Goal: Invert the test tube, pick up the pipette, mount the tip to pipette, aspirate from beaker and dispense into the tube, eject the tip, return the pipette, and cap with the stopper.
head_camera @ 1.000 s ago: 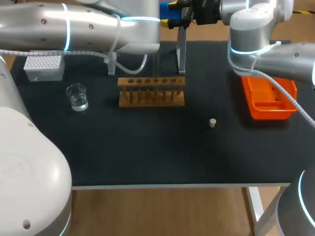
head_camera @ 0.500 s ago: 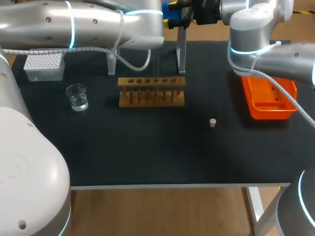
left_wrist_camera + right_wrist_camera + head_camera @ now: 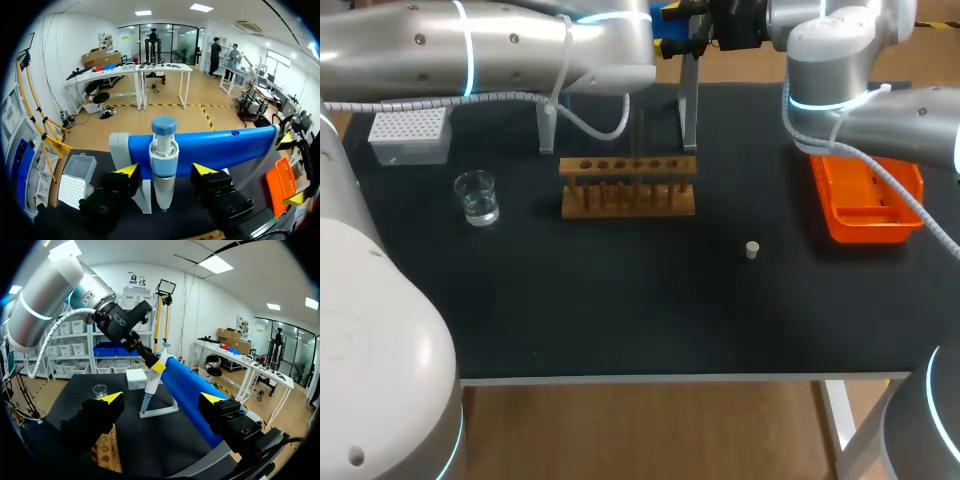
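The left pincer (image 3: 166, 170) stands released on both sides of the pipette (image 3: 163, 150) in its blue stand (image 3: 225, 147); the right pincer (image 3: 162, 398) is released too.

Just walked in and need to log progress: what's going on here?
The left gripper is at the pipette, which hangs on the blue stand at the table's back. Its fingers are open on either side, no longer gripping. The right gripper hovers open and empty. The beaker, rack and stopper sit on the table with no gripper near.
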Controlling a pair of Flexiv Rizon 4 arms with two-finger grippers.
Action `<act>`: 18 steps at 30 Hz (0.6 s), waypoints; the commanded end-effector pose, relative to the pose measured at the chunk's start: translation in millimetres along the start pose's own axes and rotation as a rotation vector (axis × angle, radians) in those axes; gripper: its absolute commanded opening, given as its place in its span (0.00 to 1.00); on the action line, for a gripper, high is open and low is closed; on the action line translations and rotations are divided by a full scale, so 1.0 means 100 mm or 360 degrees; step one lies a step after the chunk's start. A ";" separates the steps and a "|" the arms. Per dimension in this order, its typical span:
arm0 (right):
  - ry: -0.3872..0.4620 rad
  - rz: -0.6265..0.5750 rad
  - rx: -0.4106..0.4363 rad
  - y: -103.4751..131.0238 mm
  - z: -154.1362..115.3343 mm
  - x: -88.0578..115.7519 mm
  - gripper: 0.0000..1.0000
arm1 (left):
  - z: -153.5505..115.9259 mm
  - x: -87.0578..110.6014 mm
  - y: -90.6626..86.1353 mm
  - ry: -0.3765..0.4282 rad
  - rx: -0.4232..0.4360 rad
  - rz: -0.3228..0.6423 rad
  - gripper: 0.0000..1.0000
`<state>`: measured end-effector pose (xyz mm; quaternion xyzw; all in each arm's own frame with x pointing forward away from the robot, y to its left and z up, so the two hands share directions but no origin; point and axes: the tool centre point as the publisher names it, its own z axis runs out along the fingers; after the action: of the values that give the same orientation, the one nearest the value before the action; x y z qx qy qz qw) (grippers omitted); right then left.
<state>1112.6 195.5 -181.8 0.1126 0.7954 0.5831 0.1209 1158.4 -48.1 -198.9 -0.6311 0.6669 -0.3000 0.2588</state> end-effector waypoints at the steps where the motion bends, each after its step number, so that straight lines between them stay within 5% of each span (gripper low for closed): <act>1: 0.0003 0.0000 0.0005 0.00 -0.01 0.00 1.00 | -0.04 0.02 -0.02 -0.0004 -0.0002 0.0003 1.00; 11: 0.0003 0.0000 0.0005 0.00 -0.01 0.00 1.00 | -0.31 0.11 0.03 0.0109 0.0112 -0.0039 1.00; 18: 0.0003 0.0000 0.0005 0.00 -0.01 0.00 1.00 | -0.54 0.21 0.07 0.0489 0.0251 0.0002 1.00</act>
<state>1112.6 195.5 -181.8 0.1126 0.7954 0.5831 0.1209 1135.2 -80.1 -168.2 -0.6040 0.6652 -0.3725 0.2325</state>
